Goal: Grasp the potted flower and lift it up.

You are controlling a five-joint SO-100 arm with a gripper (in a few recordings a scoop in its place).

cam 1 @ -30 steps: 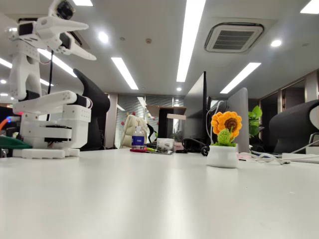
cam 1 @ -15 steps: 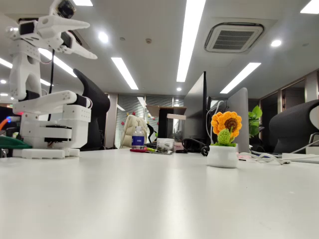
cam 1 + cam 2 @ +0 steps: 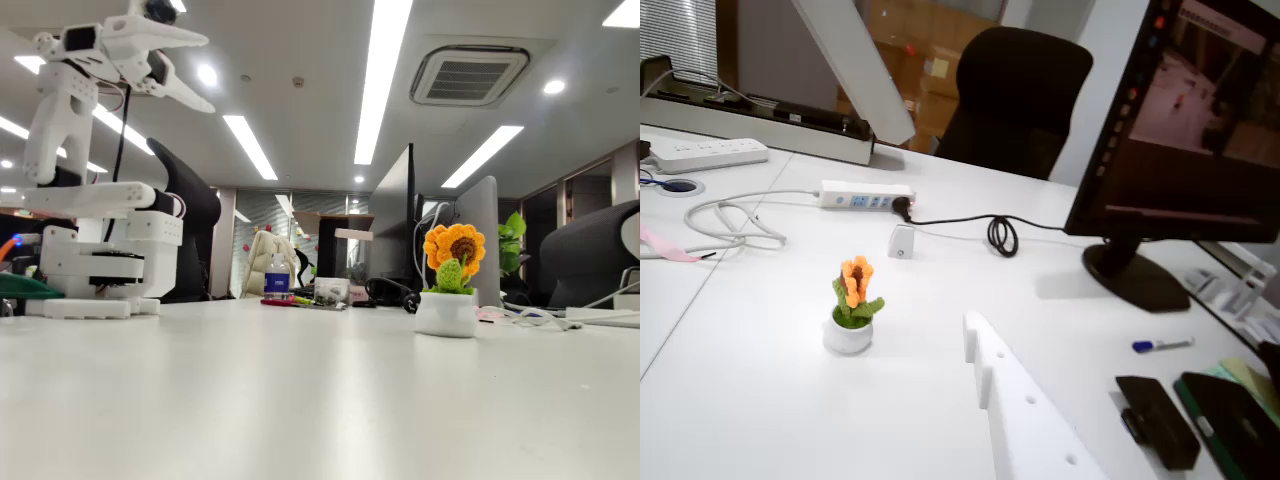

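The potted flower [image 3: 449,290], an orange-yellow crocheted sunflower with green leaves in a round white pot, stands upright on the white table at the right of the fixed view. My white gripper [image 3: 208,75] is high up at the top left, far from the flower, open with nothing between its fingers. In the wrist view the potted flower [image 3: 852,312] stands alone on the table, left of centre and well below my gripper [image 3: 938,230]. Only one white finger [image 3: 1025,420] reaches in, from the bottom.
A dark monitor [image 3: 1185,150] stands on the right, with a pen [image 3: 1160,345] and black objects [image 3: 1155,420] near it. A power strip [image 3: 862,195] and coiled cable [image 3: 1002,236] lie behind the flower. A water bottle [image 3: 277,275] and leafy plant [image 3: 512,240] stand at the back.
The arm's upper part has risen and swung a little to the right, carrying the open gripper higher. The flower has not moved.
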